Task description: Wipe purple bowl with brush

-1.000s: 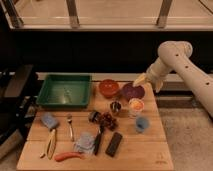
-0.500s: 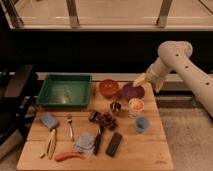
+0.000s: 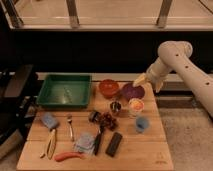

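The purple bowl point(image 3: 132, 91) sits at the back right of the wooden table point(image 3: 150, 150), next to the red-orange bowl point(image 3: 108, 87). The brush point(image 3: 98, 139), a slim black stick, lies on the table near the front middle, left of a wide black block point(image 3: 114, 144). My gripper point(image 3: 142, 80) hangs at the end of the white arm coming in from the right. It is high above the purple bowl's back right rim and far from the brush. I see nothing held in it.
A green tray point(image 3: 65, 91) stands at the back left. A blue cup point(image 3: 142, 124), a white cup with orange contents point(image 3: 136, 106) and a small metal cup point(image 3: 115, 107) stand in front of the bowls. A fork point(image 3: 70, 127), a yellow-handled tool point(image 3: 51, 144) and a blue sponge point(image 3: 48, 120) lie at the left.
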